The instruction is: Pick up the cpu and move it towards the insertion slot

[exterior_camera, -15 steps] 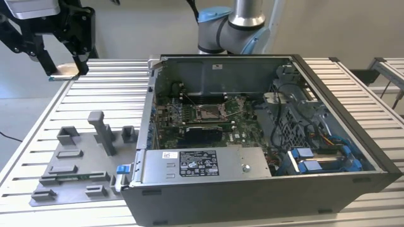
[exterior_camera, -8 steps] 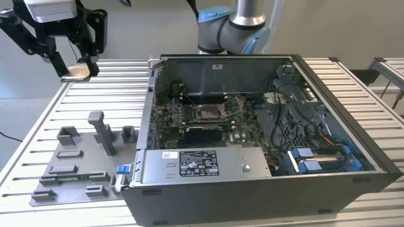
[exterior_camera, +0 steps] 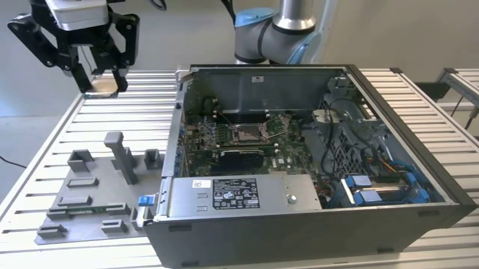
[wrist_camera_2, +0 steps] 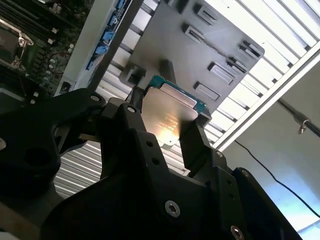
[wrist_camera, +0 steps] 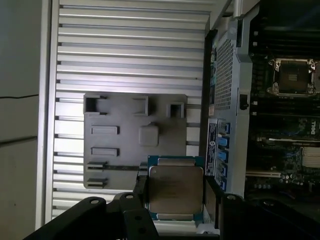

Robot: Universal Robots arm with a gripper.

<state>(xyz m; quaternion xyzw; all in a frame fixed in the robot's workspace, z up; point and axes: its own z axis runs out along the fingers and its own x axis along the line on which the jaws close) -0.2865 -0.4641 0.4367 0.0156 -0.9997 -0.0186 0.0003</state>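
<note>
One tool point(exterior_camera: 102, 86) clamped on one cpu point(wrist_camera: 175, 192), one insertion slot point(exterior_camera: 247, 133) well apart

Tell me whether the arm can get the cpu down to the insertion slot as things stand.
Probably yes. The pincer holds the cpu above the table, to the exterior view's left of the open case; the insertion slot faces up with nothing over it.
</note>
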